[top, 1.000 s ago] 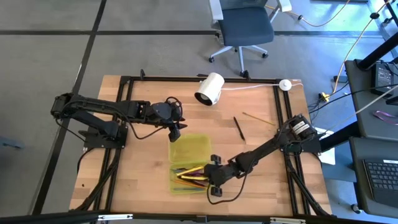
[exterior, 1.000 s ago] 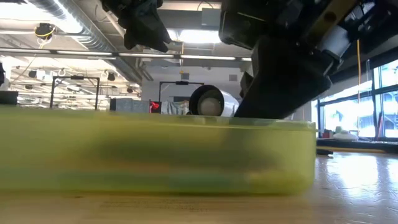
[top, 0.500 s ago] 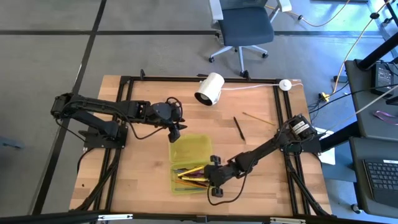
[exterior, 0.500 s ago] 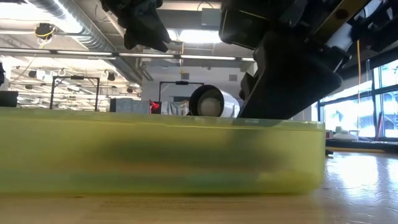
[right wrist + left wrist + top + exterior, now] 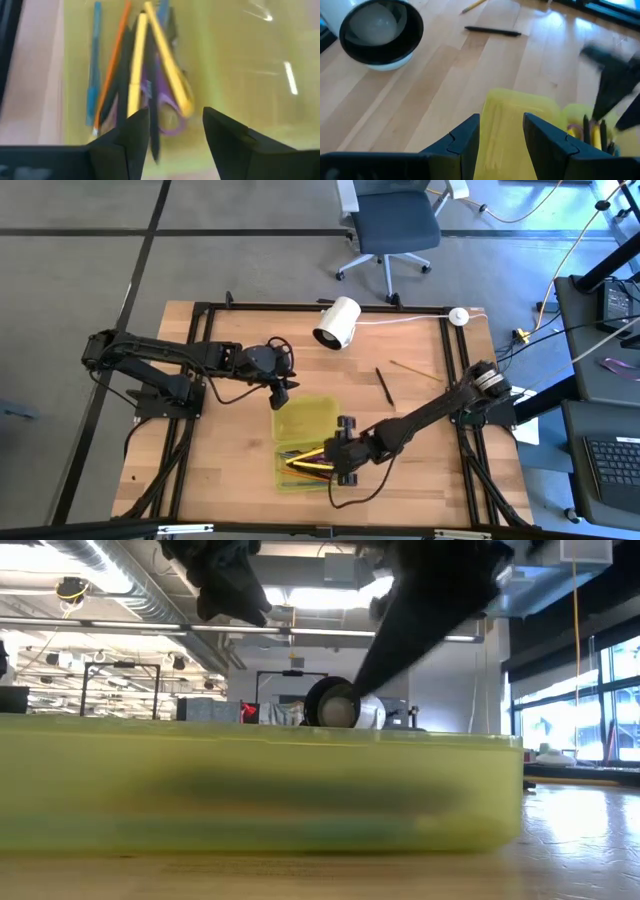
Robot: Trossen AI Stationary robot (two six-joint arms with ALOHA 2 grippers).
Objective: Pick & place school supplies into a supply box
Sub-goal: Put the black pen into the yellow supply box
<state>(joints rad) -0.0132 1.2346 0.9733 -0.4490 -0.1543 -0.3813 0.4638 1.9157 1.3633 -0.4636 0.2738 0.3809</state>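
The supply box (image 5: 305, 435), a shallow yellow-green tray, rests flat on the wooden table and fills the low view (image 5: 260, 790). Yellow, orange, blue and black pens and purple-handled scissors (image 5: 145, 75) lie in its near end (image 5: 303, 463). My right gripper (image 5: 338, 458) hangs open and empty just above them (image 5: 175, 117). My left gripper (image 5: 283, 388) is open over the box's far left corner (image 5: 501, 125); it is well above the box, not touching it. A black pen (image 5: 384, 385) and a pencil (image 5: 415, 370) lie on the table to the right.
A white cylinder (image 5: 337, 323) with a cable lies near the table's far edge, its cable running to a white puck (image 5: 458, 316). Black frame rails line the table's edges. Bare wood lies left of the box and along the near edge. An office chair (image 5: 395, 225) stands beyond the table.
My right gripper has risen from the box's near end and drifted a little toward the far edge, staying over the pens. In the low view the box's right end has slid slightly toward the table's right.
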